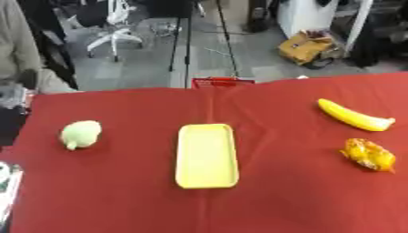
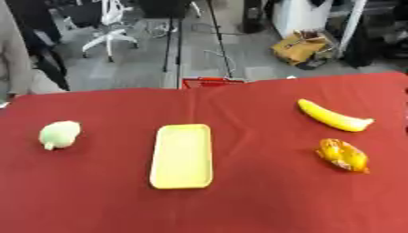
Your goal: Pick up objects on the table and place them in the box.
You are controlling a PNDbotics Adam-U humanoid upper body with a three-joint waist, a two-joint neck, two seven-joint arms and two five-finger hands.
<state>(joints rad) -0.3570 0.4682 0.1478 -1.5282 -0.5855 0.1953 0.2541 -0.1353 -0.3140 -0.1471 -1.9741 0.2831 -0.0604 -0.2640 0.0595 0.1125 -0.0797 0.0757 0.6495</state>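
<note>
A shallow yellow tray-like box (image 1: 206, 155) lies in the middle of the red table (image 1: 119, 200), its long side running away from me. A pale green rounded object (image 1: 80, 134) sits at the left. At the right lies a yellow banana (image 1: 354, 116), and just nearer to me an orange-yellow crinkled object (image 1: 369, 154). My left hand shows at the far left edge of the left eye view; my right hand is out of view.
A small red basket-like thing (image 1: 222, 82) peeks over the table's far edge. Beyond it are a white office chair (image 1: 114, 27), tripod legs and a tan bag (image 1: 305, 47) on the floor. Some grey equipment (image 1: 6, 186) shows at the lower left edge.
</note>
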